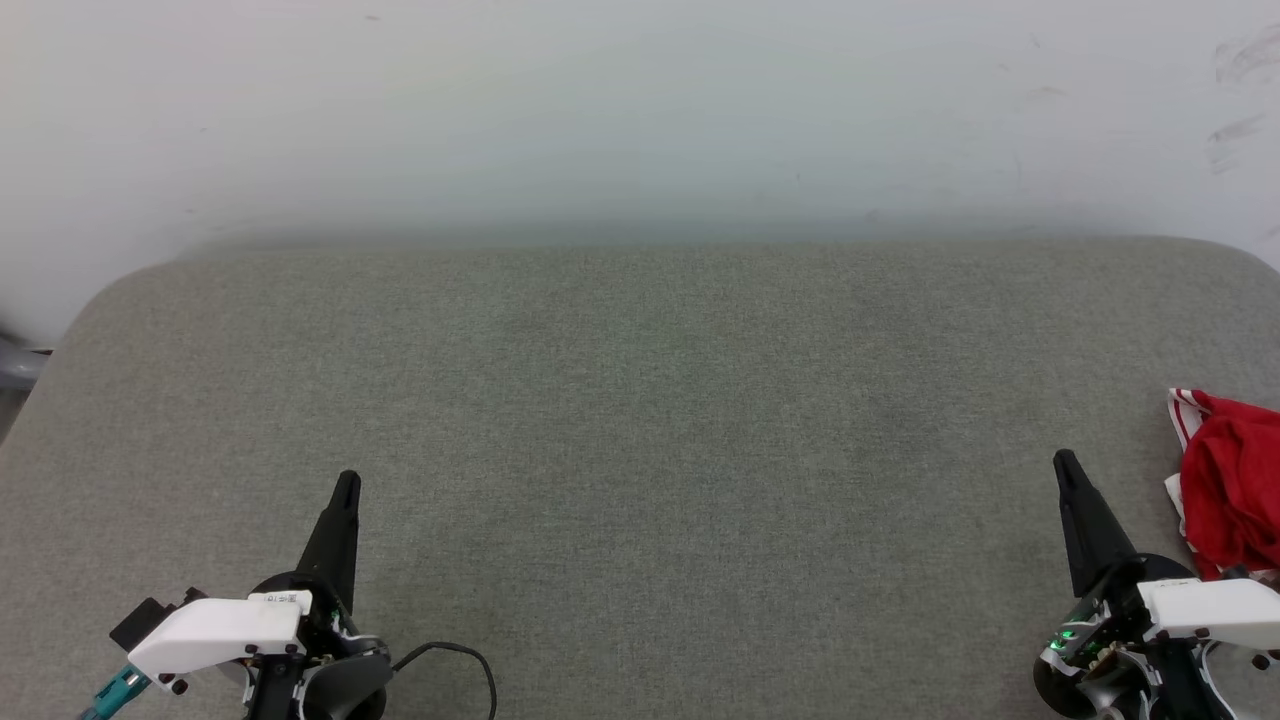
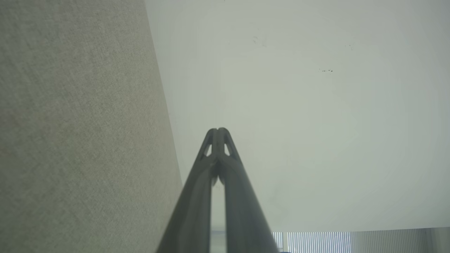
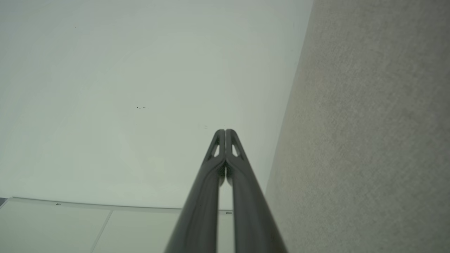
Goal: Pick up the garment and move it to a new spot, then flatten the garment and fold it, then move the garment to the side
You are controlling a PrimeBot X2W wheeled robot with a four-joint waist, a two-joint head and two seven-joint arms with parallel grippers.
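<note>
The garment (image 1: 1232, 482), red with a white-striped edge, lies bunched at the far right edge of the grey surface (image 1: 640, 420) and is partly cut off by the head view's border. Just left of it rests my right gripper (image 1: 1064, 462), shut and empty, a short gap away from the cloth. Far across at the lower left, my left gripper (image 1: 347, 483) is also shut and holds nothing. Each wrist view shows its own fingertips pressed together, the left gripper (image 2: 218, 130) and the right gripper (image 3: 225, 131) aimed at the pale wall.
A pale wall (image 1: 640, 110) rises behind the grey padded surface. A black cable (image 1: 460, 655) loops beside my left wrist. A grey object (image 1: 18, 362) pokes in past the surface's left edge. A wide bare stretch of surface lies between the grippers.
</note>
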